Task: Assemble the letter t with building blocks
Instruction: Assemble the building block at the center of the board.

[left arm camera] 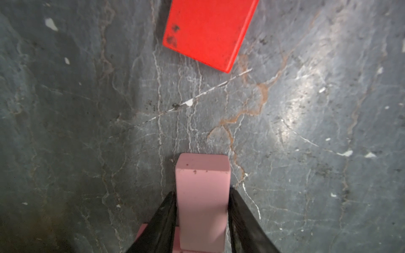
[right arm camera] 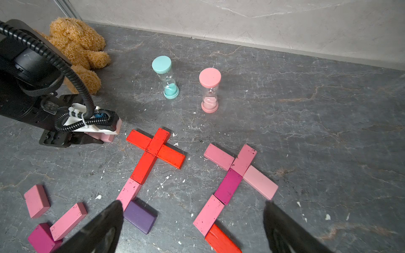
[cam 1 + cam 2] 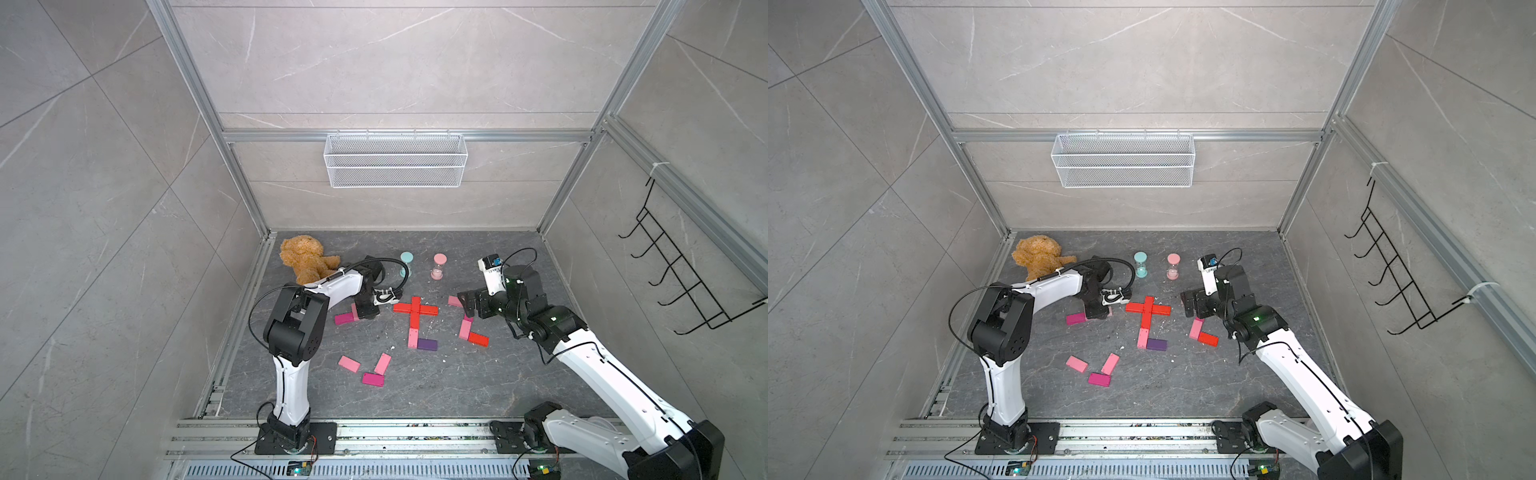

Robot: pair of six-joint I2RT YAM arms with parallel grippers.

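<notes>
A t of building blocks lies mid-floor: a red cross (image 3: 415,308) with a light pink block (image 3: 412,337) and a purple block (image 3: 427,344) at its foot. My left gripper (image 1: 202,197) points down just left of it, opening around a light pink block (image 1: 202,188) that rests on the floor. A magenta block (image 3: 345,318) lies beside it. My right gripper (image 2: 192,210) hangs open above a second t of pink, magenta and red blocks (image 2: 228,186). Three loose blocks (image 3: 372,379) lie nearer the front.
A teddy bear (image 3: 307,259) sits in the back left corner behind my left arm. A teal hourglass (image 3: 406,264) and a pink hourglass (image 3: 439,266) stand behind the blocks. A wire basket (image 3: 395,160) hangs on the back wall, a black hook rack (image 3: 681,266) on the right wall.
</notes>
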